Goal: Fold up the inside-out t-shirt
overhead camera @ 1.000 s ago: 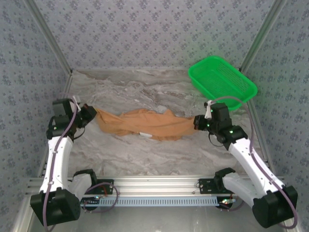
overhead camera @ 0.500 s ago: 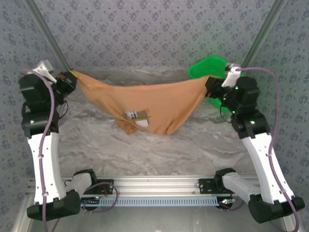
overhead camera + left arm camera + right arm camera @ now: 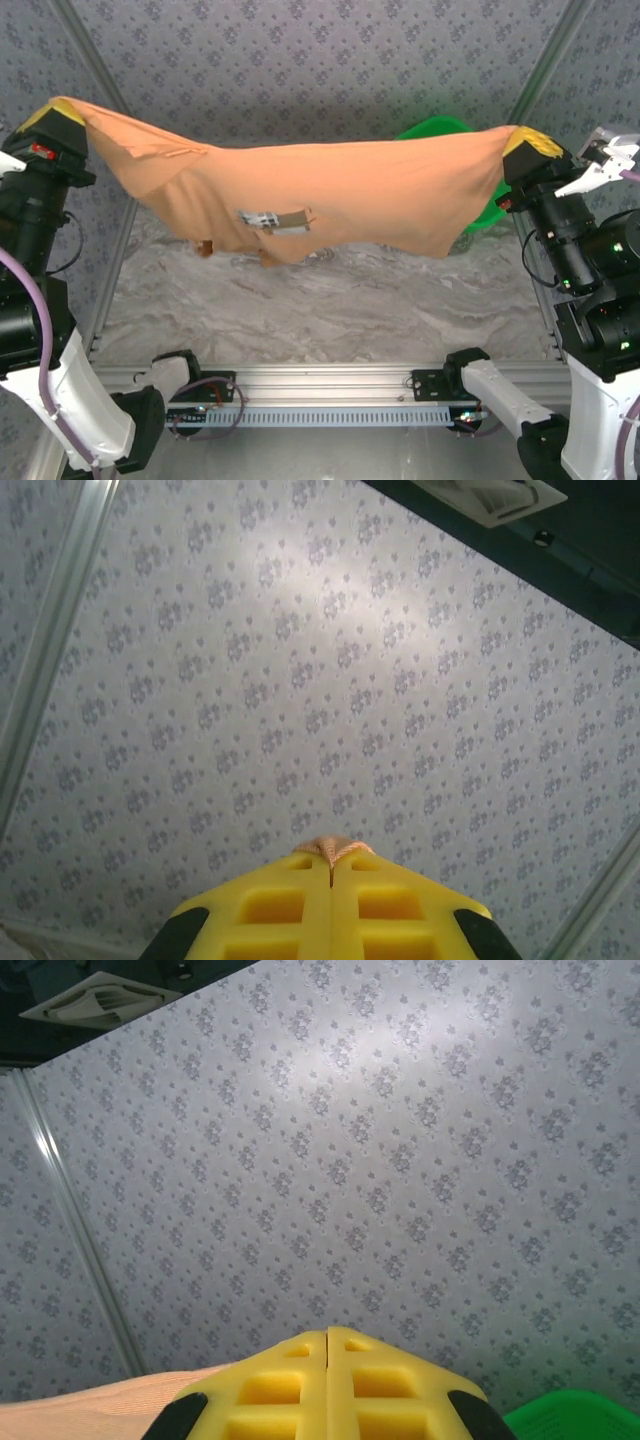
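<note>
The white label (image 3: 272, 220) on the t-shirt (image 3: 400, 195) is unreadably small.

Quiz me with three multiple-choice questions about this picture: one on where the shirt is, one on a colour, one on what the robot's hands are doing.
1. Where is the t-shirt? A crumpled in a heap; B stretched in the air between the left hand and right hand; C rolled into a ball.
2. What colour is the basket behind it? A green; B red; C blue.
3. How are the hands' yellow fingers set? A both hands shut on cloth; B both wide open; C one open, one shut.

Answers:
1 B: the cloth spans from hand to hand, held high.
2 A: its rim shows bright green above the shirt's top edge.
3 A: each wrist view shows the fingers pressed together, and cloth is pinched at the left tips.
</note>
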`<state>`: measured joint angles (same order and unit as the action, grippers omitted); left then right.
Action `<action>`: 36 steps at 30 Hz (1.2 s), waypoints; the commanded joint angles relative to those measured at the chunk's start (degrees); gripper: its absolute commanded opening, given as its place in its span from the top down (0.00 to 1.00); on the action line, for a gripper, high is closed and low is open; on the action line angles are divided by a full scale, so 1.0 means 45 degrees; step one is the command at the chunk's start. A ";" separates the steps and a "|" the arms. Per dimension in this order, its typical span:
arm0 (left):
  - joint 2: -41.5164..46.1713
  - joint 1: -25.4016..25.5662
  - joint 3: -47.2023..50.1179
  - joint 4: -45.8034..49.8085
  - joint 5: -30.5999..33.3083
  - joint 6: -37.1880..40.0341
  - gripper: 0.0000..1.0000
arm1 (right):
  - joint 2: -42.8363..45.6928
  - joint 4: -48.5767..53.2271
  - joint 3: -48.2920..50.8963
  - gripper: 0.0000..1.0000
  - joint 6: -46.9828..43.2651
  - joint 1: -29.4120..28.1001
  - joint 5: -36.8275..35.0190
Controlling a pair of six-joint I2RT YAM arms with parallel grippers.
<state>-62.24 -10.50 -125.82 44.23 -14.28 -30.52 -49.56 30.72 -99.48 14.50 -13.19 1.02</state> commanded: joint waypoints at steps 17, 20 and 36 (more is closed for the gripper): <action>-0.9482 -0.0460 -0.9379 0.0045 0.0698 0.0131 1.00 | -0.7817 -0.3954 -0.4461 1.00 -0.0064 0.0265 -0.0860; -0.9920 -0.1128 -0.9476 -0.1829 -0.0259 -0.0990 1.00 | -0.8809 -0.4298 -0.5937 1.00 0.0068 0.0086 -0.0553; -0.5757 -0.0221 -0.1605 0.2306 -0.3904 -0.0219 1.00 | -0.6315 -0.1889 0.0243 1.00 0.0101 -0.0785 0.0252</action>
<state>-95.39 -17.54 -150.02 45.67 -27.57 -39.27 -81.91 18.35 -112.95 13.13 -16.56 1.48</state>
